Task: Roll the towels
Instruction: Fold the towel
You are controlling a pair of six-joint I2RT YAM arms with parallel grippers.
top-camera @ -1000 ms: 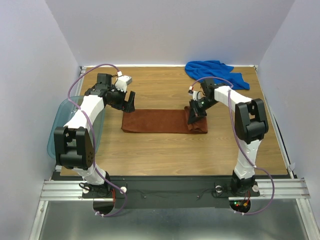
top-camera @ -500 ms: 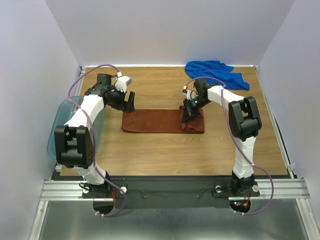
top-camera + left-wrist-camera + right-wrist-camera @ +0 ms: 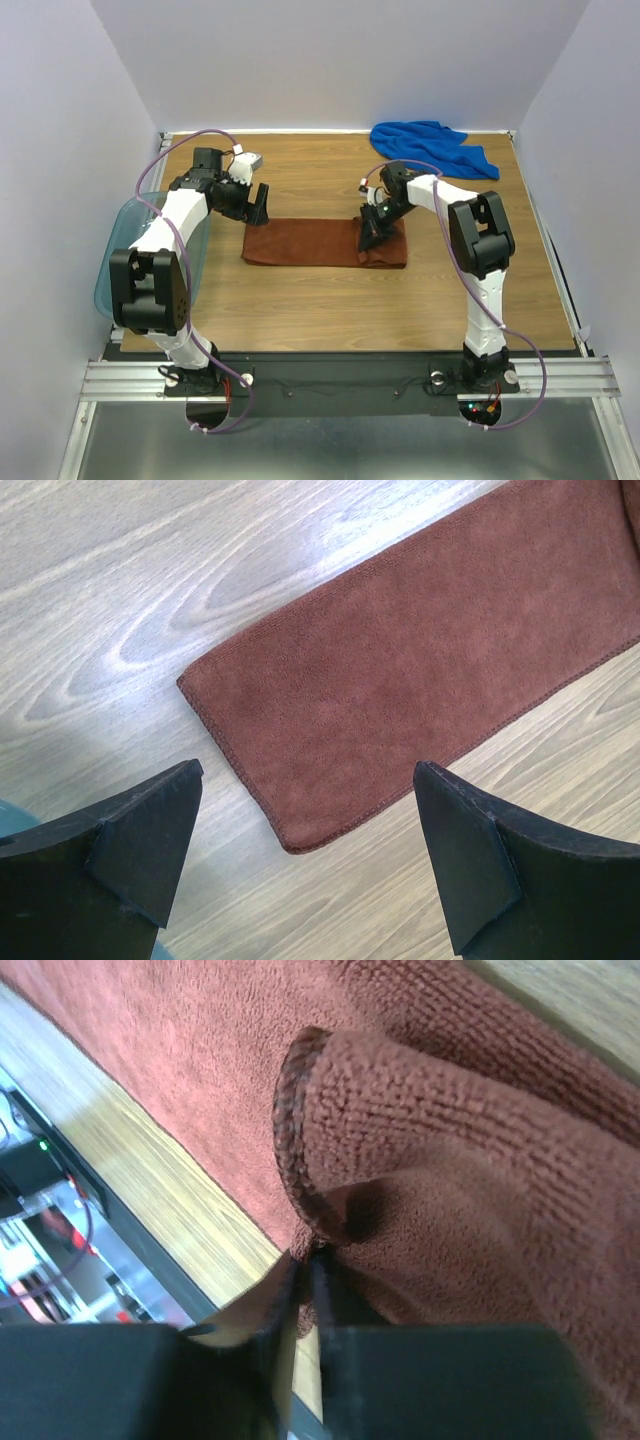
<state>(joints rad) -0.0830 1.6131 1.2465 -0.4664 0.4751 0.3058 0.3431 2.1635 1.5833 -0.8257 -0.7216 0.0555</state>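
Rolling rust-brown towel (image 3: pixel 310 243), lying mid-table (image 3: pixel 300 310): my right gripper (image 3: pixel 372 228) pinching its curled right end, jaws nearly closed. Left gripper (image 3: pixel 258 206) hanging wide open, empty, over left end. Next, likely: turning curl leftward, tight. Blue towel (image 3: pixel 430 146) waiting crumpled at far edge.

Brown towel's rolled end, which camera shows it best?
Right wrist: the brown towel curls up close, pinched in the right gripper. Top external shows the roll small, behind the gripper. Left wrist shows only its flat end.
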